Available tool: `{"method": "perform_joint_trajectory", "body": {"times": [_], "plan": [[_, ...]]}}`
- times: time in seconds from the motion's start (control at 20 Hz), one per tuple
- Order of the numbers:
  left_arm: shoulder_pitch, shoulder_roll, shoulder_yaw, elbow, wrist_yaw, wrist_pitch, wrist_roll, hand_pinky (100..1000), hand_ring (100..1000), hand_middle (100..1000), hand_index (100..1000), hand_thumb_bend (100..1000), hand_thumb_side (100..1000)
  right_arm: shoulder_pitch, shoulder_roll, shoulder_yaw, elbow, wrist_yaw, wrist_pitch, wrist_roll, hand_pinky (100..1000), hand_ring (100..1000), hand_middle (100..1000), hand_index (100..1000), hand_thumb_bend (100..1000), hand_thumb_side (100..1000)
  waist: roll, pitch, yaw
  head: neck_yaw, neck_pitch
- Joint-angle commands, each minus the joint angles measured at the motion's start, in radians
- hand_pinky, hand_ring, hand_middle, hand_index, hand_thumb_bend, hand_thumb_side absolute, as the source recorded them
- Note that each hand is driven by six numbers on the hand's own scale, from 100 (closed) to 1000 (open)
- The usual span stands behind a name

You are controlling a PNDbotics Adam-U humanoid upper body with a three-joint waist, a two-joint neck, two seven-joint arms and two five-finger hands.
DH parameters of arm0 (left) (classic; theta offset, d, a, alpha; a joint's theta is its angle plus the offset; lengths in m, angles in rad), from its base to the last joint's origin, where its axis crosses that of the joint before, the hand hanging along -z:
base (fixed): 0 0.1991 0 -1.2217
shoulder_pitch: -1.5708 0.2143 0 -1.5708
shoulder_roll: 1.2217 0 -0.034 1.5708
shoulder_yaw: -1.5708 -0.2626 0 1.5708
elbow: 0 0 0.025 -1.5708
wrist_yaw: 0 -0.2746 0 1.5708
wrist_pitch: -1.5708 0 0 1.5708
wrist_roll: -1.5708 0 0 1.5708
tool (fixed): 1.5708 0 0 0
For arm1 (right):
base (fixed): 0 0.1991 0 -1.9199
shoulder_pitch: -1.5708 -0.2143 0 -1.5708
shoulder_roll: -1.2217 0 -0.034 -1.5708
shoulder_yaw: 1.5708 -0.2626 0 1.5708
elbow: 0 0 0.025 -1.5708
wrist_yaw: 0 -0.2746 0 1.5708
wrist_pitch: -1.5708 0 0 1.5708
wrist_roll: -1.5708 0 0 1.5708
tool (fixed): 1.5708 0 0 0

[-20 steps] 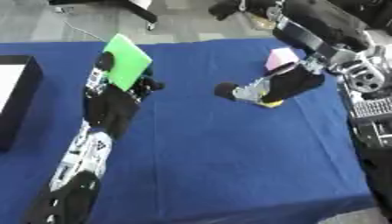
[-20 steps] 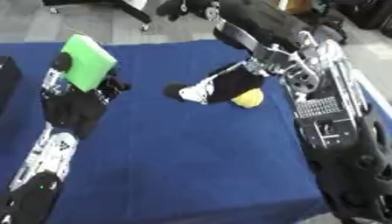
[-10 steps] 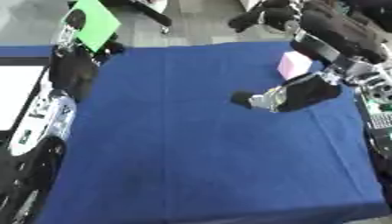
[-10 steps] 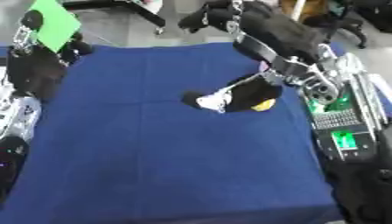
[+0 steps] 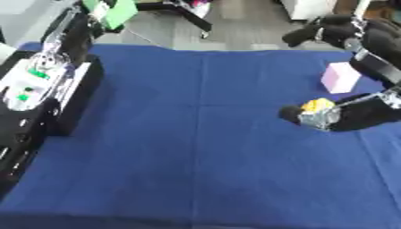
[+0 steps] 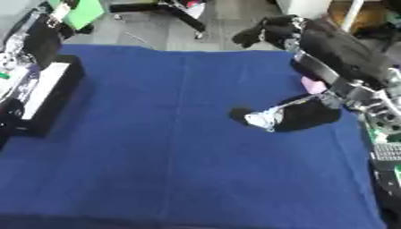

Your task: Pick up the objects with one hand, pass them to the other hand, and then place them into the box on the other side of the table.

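Currently we log the table as covered by a blue cloth, with the robot's two arms at opposite sides.

Left hand: it sits at the upper left corner of the left eye view, raised past the far edge of the table. We see a green block at this hand, tilted, with its upper part cut by the picture's top edge. The fingers appear closed against the green object, so we record it as pinched there, though the fingers themselves are blurred. In the right eye view the same object shows at the top left, above the arm.

Box: a dark-walled box with a pale inside lies at the left edge of the table, below the left hand and partly covered by the left arm.

Right hand: it is held well above the cloth at the right of centre, fingertips pointing left. A small yellow object shows just behind the hand, on the table well below it. We cannot tell whether the fingers are curled or straight.

Pink block: it stands on the cloth near the right edge, beyond the right hand and apart from it. In the right eye view the right arm hides most of it.
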Motion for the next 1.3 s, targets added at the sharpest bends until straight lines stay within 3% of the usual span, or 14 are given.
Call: {"method": "perform_joint_trajectory", "body": {"times": [0.05,0.55,0.8,0.85,0.9,1.1,1.3], "plan": [[-0.028,0.110,-0.046,0.050,-0.049,0.044,0.038,723,592,531,649,100,340,-0.011,-0.018,0.002,-0.019,-0.008,-0.004,0.007,777,788,709,849,537,461,0.008,-0.019,-0.003,0.047,-0.003],[-0.039,0.321,-0.132,0.214,-0.198,0.189,0.175,681,552,499,676,228,199,-0.014,-0.009,0.014,-0.019,-0.018,-0.015,0.022,777,788,701,848,536,461,0.013,-0.024,-0.034,0.134,-0.003],[-0.054,0.340,-0.169,0.307,-0.270,0.256,0.247,668,514,460,690,295,169,-0.012,-0.009,0.017,-0.019,-0.020,-0.017,0.027,777,788,700,848,537,460,0.016,-0.025,-0.040,0.150,-0.003],[-0.058,0.338,-0.179,0.323,-0.285,0.267,0.262,667,504,451,699,343,116,-0.012,-0.008,0.017,-0.019,-0.020,-0.018,0.027,777,788,700,848,542,460,0.016,-0.025,-0.041,0.151,-0.003],[-0.058,0.337,-0.193,0.341,-0.300,0.279,0.277,666,499,447,704,329,164,-0.012,-0.008,0.018,-0.019,-0.021,-0.018,0.028,777,788,700,848,537,460,0.017,-0.025,-0.042,0.152,-0.003],[-0.060,0.317,-0.248,0.408,-0.360,0.323,0.319,667,492,440,729,377,171,-0.012,-0.007,0.020,-0.019,-0.021,-0.020,0.031,777,788,700,848,536,460,0.018,-0.024,-0.046,0.155,-0.003],[-0.058,0.292,-0.282,0.487,-0.423,0.356,0.301,664,506,464,751,429,180,-0.011,-0.006,0.022,-0.019,-0.021,-0.022,0.032,777,788,699,848,534,460,0.017,-0.023,-0.049,0.157,-0.003]]}}
